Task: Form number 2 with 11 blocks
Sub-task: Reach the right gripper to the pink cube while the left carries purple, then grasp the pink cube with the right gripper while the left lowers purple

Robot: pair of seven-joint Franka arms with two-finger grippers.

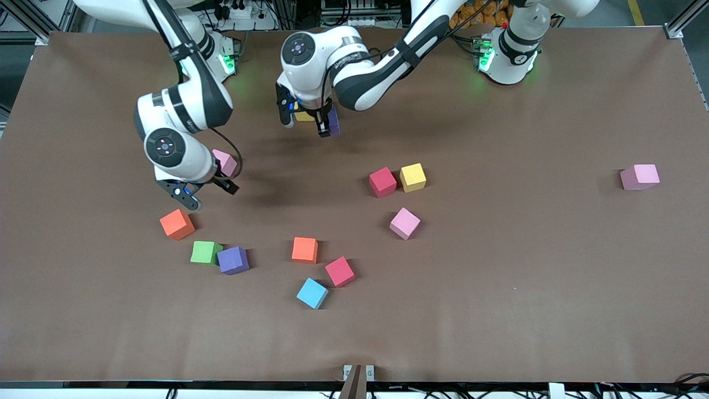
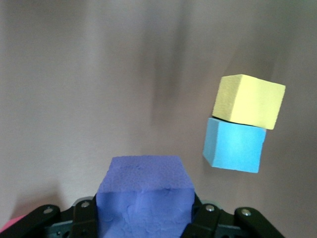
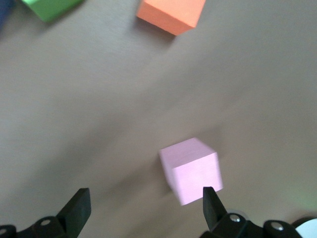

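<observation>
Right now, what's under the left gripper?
The left gripper is shut on a purple block above bare table. A yellow block touching a light blue block lies beside; the front view mostly hides them.

We see a purple block (image 2: 144,198) held off the table near a yellow block (image 2: 248,101) touching a light blue block (image 2: 233,145); other coloured blocks (image 1: 310,257) lie scattered.

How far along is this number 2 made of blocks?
Barely begun: only a yellow block and a light blue block sit touching. The left gripper holds a purple block beside them; the open right gripper hangs over a pink block. Other blocks lie scattered.
</observation>
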